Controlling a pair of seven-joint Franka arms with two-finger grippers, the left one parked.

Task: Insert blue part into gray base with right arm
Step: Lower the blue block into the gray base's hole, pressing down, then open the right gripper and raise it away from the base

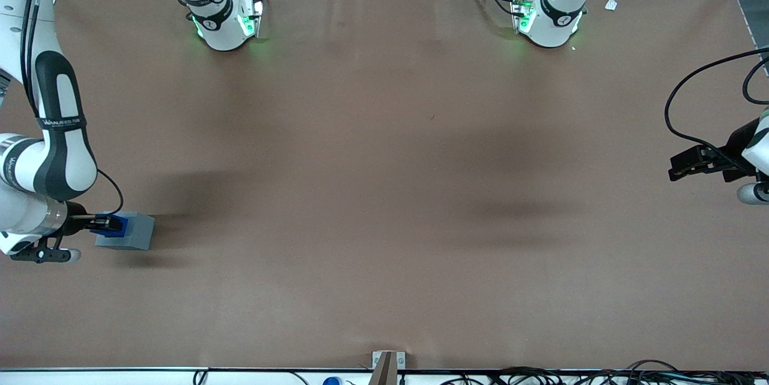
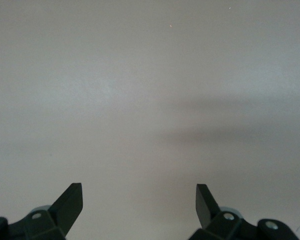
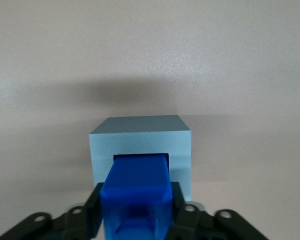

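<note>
The gray base [image 1: 127, 231] lies on the brown table near the working arm's end. It also shows in the right wrist view [image 3: 140, 140], with its square recess facing the gripper. The blue part [image 1: 114, 226] is between the fingers of my right gripper [image 1: 107, 224]. In the right wrist view the blue part [image 3: 136, 192] has its leading end inside the recess of the base. My right gripper [image 3: 136, 207] is opening around the blue part, one black finger on each side of it.
The brown table surface [image 1: 384, 181] stretches wide toward the parked arm's end. Two arm bases [image 1: 228, 18] [image 1: 550, 12] stand at the table edge farthest from the front camera. Cables [image 1: 541, 376] and a small bracket [image 1: 387, 364] lie along the nearest edge.
</note>
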